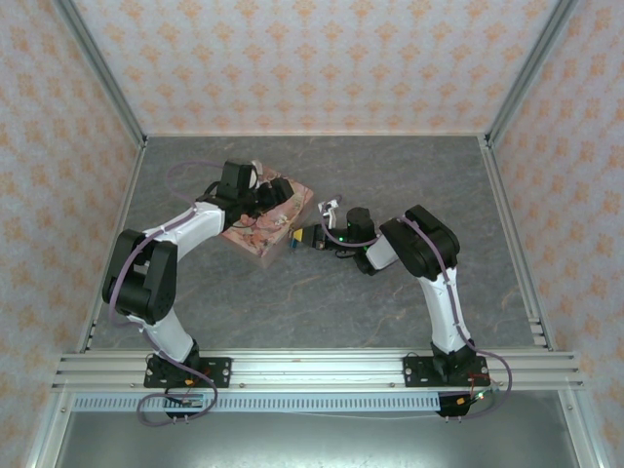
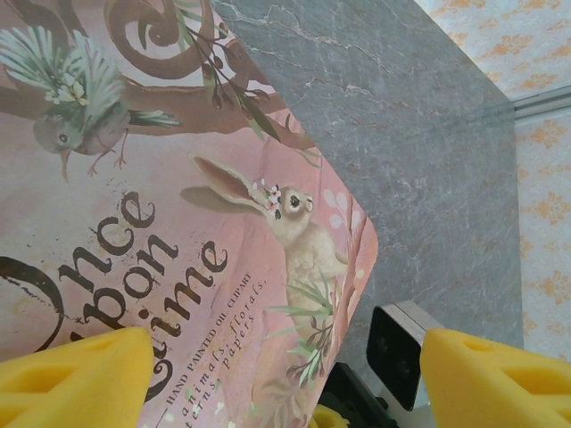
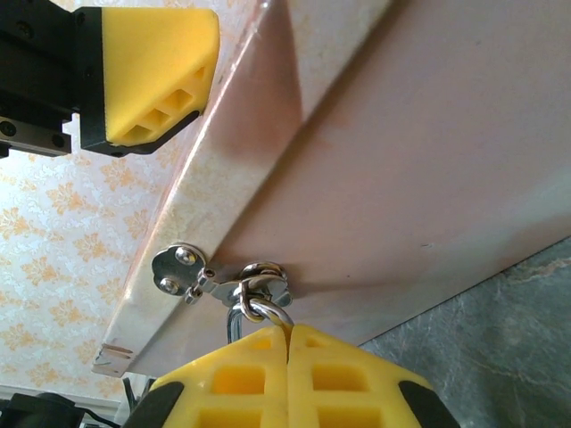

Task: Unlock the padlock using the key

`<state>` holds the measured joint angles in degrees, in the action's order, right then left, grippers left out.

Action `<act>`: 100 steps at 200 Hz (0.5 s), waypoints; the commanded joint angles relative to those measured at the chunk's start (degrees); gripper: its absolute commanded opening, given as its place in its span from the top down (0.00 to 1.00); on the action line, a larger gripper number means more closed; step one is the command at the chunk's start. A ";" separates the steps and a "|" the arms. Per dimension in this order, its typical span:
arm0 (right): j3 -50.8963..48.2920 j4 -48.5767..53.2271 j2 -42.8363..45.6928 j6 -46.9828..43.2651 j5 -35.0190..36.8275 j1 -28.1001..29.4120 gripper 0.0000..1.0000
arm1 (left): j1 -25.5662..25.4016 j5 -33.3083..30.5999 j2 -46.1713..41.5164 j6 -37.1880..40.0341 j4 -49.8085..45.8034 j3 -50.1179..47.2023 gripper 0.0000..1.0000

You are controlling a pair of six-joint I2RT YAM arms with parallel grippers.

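Note:
The padlock hangs on the hasp (image 3: 178, 270) at the front of the pink illustrated tin (image 3: 401, 160). Only its thin metal shackle (image 3: 264, 310) shows, looped through the staple. My right gripper (image 3: 287, 332) is shut in front of the padlock, and its yellow fingers hide the body. From above, that gripper (image 1: 304, 237) sits at the middle of the tin's (image 1: 268, 219) right side. My left gripper (image 2: 285, 357) stands open over the lid (image 2: 178, 223), one pad above the lid and the other past the tin's edge. The key is hidden.
The tin lies on a grey stone-patterned table (image 1: 409, 175) with patterned walls on three sides. The right arm's wrist camera (image 2: 397, 352) sits close beside the tin's corner. A yellow finger of the left gripper (image 3: 156, 71) stands by the lid.

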<state>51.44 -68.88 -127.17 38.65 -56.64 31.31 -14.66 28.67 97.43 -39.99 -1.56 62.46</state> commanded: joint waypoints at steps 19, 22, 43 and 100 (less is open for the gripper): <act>1.29 -5.05 1.48 4.32 5.42 0.46 1.00 | -0.80 -1.15 0.82 -0.62 -6.63 -4.80 0.21; 1.22 -5.01 1.61 4.47 5.85 0.46 1.00 | -0.90 -1.16 0.80 -0.68 -6.54 -4.88 0.21; 0.78 -5.16 2.25 6.22 9.01 0.49 1.00 | -1.24 -1.11 0.67 -0.95 -6.09 -5.75 0.21; -0.46 -3.92 3.31 8.91 14.88 0.47 1.00 | -2.31 -1.56 1.04 -1.49 -5.29 -6.14 0.20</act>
<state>51.33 -69.06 -127.02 46.59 -47.90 31.81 -15.40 26.87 96.33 -39.99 2.59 59.57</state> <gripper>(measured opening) 0.041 0.793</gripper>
